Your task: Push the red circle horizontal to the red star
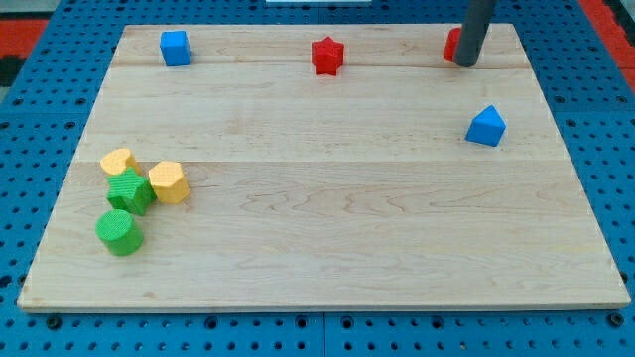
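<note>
While you're looking for labels, there's no writing to read anywhere here, just the wooden board (327, 198) on blue pegboard (30, 178). No jaws on this rig, so nothing to call open or closed. My tip (464, 62) sits at the view's top right, touching the red circle (452, 44), mostly hidden behind the rod. The red star (326, 56) is left of it, roughly level. Blue cube (176, 48) top left, blue triangular block (486, 126) right. Bottom left cluster: two yellow blocks (169, 181), green star-ish block (130, 190), green cylinder (120, 231).
</note>
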Robot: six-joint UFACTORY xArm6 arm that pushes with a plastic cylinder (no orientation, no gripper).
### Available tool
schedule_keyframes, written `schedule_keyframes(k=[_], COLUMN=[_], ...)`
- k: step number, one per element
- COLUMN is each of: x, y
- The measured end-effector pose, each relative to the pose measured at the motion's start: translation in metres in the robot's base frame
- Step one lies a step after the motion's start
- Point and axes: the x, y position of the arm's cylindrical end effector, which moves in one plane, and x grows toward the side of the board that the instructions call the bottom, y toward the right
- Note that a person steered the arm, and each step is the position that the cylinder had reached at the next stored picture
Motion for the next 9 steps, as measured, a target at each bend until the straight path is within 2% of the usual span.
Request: schedule_keyframes(k=[4,6,7,8,9], x=[0.03,0.055,0.025,-0.023,-0.051], y=[0.001,0.027,0.06,0.085,0.063])
